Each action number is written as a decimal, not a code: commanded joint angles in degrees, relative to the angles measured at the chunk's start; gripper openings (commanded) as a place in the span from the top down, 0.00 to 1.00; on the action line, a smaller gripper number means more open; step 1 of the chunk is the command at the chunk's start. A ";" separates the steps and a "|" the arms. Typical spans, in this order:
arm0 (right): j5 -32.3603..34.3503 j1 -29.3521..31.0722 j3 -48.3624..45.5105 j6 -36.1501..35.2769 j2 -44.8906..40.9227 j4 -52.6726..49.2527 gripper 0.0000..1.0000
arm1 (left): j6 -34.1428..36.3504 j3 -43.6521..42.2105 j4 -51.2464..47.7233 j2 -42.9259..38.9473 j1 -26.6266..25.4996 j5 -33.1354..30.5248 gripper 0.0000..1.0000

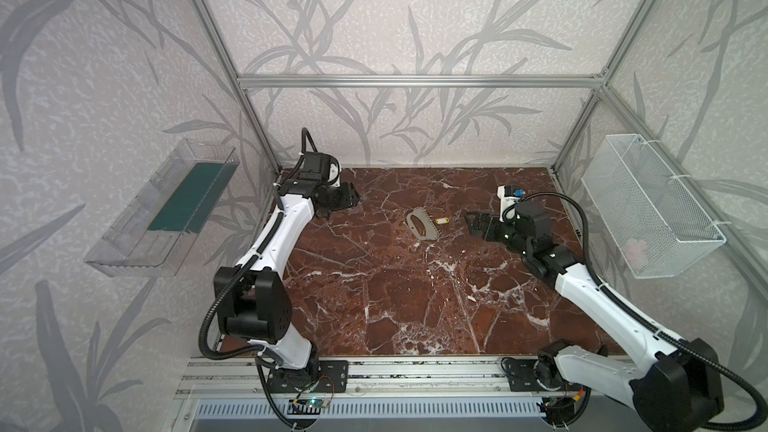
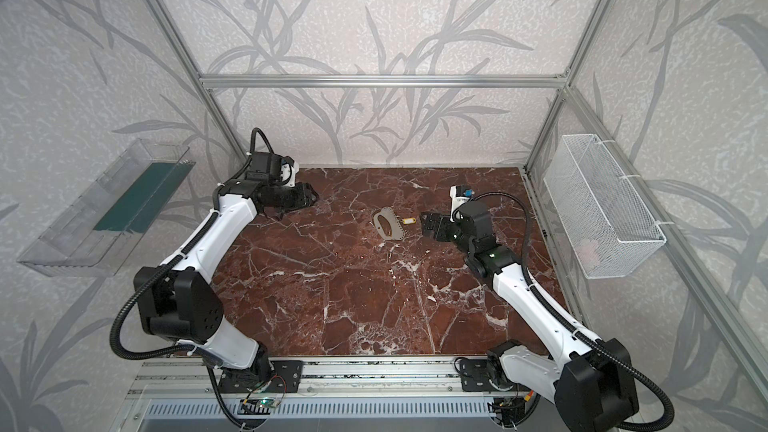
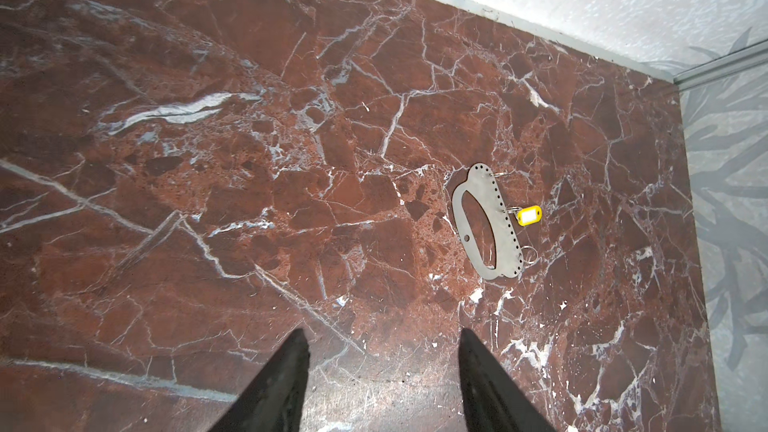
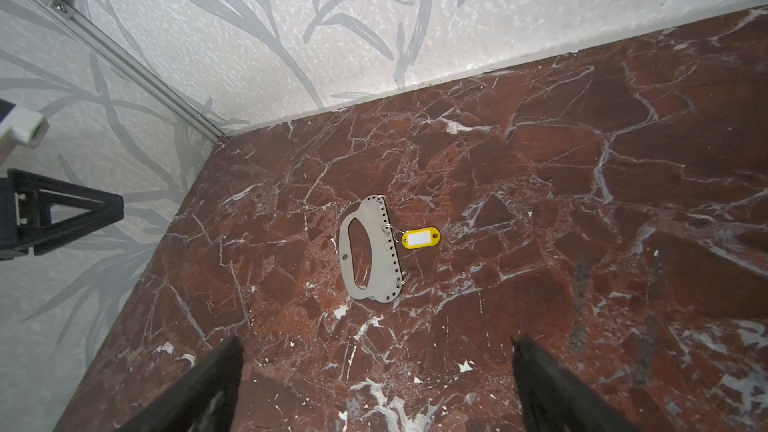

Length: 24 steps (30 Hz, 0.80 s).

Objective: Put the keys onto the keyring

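The keyring (image 1: 430, 231) (image 2: 397, 231), a flat beige oval piece with a big cutout, lies on the red marble tabletop (image 1: 374, 284) toward the back middle. The keyring's yellow tag (image 1: 439, 221) (image 2: 407, 222) lies against its right rim. In the wrist views its silver ring looks threaded through a rim hole of the keyring (image 3: 482, 178) (image 4: 384, 259), beside the tag (image 3: 528, 215) (image 4: 420, 238). My left gripper (image 1: 354, 199) (image 2: 313, 196) (image 3: 384, 332) hovers open and empty, well left of the keyring. My right gripper (image 1: 469, 224) (image 2: 426, 223) (image 4: 376, 340) is open and empty just right of the tag.
A clear plastic bin (image 1: 166, 209) hangs on the left wall and a white wire basket (image 1: 652, 205) on the right wall. Aluminium frame posts (image 1: 257, 135) and the back wall bound the table. Two more small silver rings sit on the keyring's rim.
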 commanded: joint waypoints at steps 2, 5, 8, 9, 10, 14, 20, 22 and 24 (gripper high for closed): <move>0.02 -0.25 3.16 -0.15 1.30 -1.53 0.01 | -2.09 -2.99 1.93 -2.27 0.64 -3.17 0.01; 1.38 -0.25 3.75 0.11 0.97 -3.29 0.01 | -3.38 -4.93 2.38 -3.02 1.39 -7.22 0.01; 0.74 -0.27 2.59 -0.91 -0.35 -2.63 0.01 | -4.30 -5.68 1.51 -3.61 2.37 -10.81 0.01; 1.18 -0.28 2.17 -0.87 -0.77 -2.59 0.01 | -4.39 -5.98 1.00 -3.91 2.66 -12.03 0.01; 2.13 -0.27 1.82 -0.52 -1.12 -2.75 0.01 | -4.50 -6.34 0.91 -4.29 2.81 -13.40 0.01; 6.05 -0.34 2.43 -1.63 -1.43 -5.63 0.01 | -3.83 -9.02 1.91 -6.25 2.99 -23.28 0.01; 11.81 -0.34 3.79 -5.76 -1.68 -9.15 0.01 | -0.14 -18.61 12.51 -8.18 3.14 -41.40 0.01; 12.05 -0.34 2.97 -7.25 -2.01 -7.81 0.01 | 0.23 -22.16 16.68 -8.50 3.18 -45.30 0.01; 12.49 -0.34 1.63 -8.39 -2.38 -5.71 0.01 | 2.86 -26.13 22.34 -8.66 3.24 -46.20 0.01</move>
